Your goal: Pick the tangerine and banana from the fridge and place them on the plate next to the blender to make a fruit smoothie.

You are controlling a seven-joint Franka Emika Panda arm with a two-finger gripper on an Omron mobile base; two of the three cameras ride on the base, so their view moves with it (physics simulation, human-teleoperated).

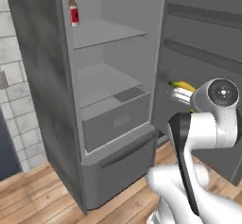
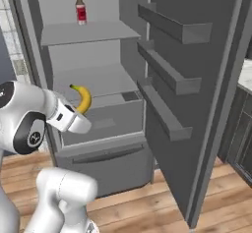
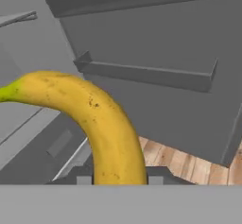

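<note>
In front of the open fridge [image 2: 98, 35], the tool [image 3: 119, 180] is pinching the banana [image 3: 101, 124] near its lower end, its dark finger tips pressed against either side of the fruit. The banana rises out of the tool and curves away over it, greenish tip furthest out. It hangs in the air clear of the shelves, just ahead of the lower drawer [image 2: 106, 124]. The ribbed door shelves [image 2: 170, 72] sit to one side of the tool, wood floor [image 2: 162, 197] below.

Behind and above the tool on an upper fridge shelf stands a small bottle [image 2: 80, 6] with a red label. Cannot tell where the tangerine is from here.

Handling guess: the banana looks light, fairly stiff along its length, soft-skinned, so a hard squeeze could bruise it. The skin is smooth and could slip or swivel, since the grip sits at one end and most of the fruit overhangs. A hold nearer mid-curve would balance better. This grip looks workable if carried slowly. Next it needs carrying to the plate by the blender.
</note>
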